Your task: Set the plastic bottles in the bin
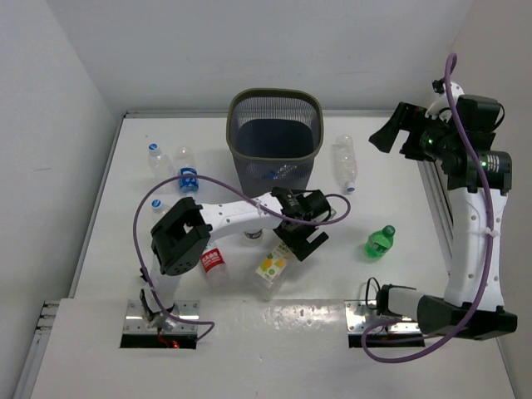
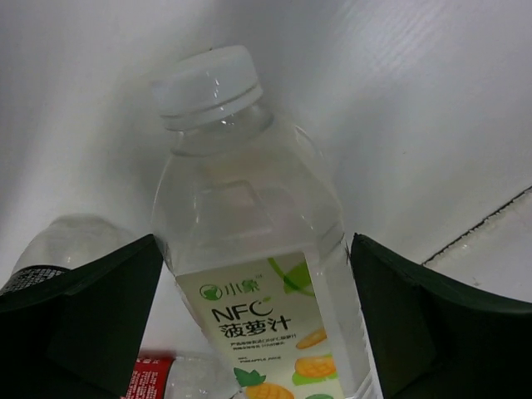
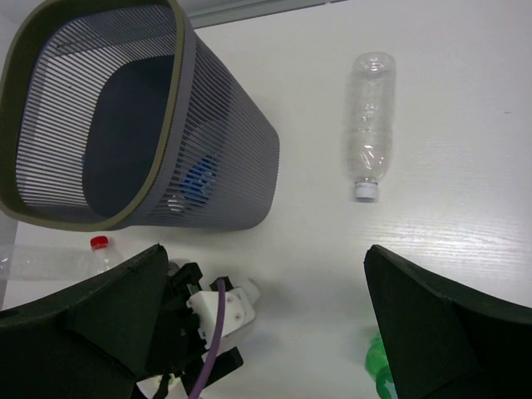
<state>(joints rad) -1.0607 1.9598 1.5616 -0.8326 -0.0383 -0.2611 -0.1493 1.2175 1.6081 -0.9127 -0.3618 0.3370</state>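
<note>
Top external view: mesh bin (image 1: 274,166) upright at the far middle of the bench (image 1: 416,278), rim open to the camera. Low inside it, a binned bottle (image 1: 278,173) with blue on it, seen through the wall.

Just left of the bin, a blue-labelled bottle (image 1: 188,176) lying on the bench, and beside that a blue-capped bottle (image 1: 155,155) nearer the left edge. Right of the bin and apart from it, a clear bottle (image 1: 346,164) on its side, cap toward the near edge. Nearer and further right, a green bottle (image 1: 379,242) alone.

In front of the bin, a juice bottle (image 1: 272,268) with a yellow-green label. Near it on the left, a red-white bottle (image 1: 214,264).

Left pincer (image 1: 303,245) low at the juice bottle, spread wide. Left wrist view: clear shoulder and white cap of that bottle between the two dark fingers (image 2: 83,316), each close to a side. Contact not clear, no squeeze visible.

Right pincer (image 1: 391,133) raised at the far right of the bench, well apart from every bottle. Spread just as wide, with nothing in it. Looks down on the bin and the clear bottle.
</note>
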